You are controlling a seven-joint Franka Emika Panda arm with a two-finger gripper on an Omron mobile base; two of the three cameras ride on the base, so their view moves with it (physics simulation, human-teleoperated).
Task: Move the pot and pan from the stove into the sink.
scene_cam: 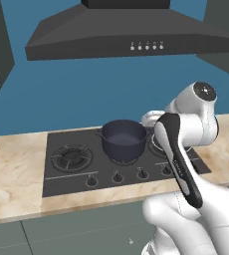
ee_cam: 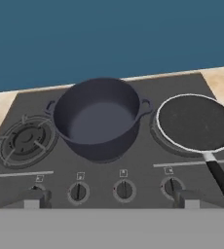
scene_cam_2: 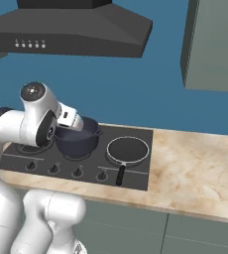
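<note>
Hand view: pot (ee_cam: 98, 116) beside pan (ee_cam: 196, 122)

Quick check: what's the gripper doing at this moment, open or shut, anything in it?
Gripper: open and empty, hanging in front of the stove, clear of the pot and the pan.

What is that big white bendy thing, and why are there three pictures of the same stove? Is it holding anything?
The white bendy thing is a robot arm. Two cameras ride behind it, one on its left and one on its right, so you see the same kitchen from two sides. The third camera sits on its hand and looks down past the gripper, whose two fingers stand wide apart and hold nothing. On the stove stands a deep dark pot in the middle. Beside it sits a flat black pan with a long handle. Both are empty. Above hangs a dark hood. The stove sits in a beige counter.
</note>
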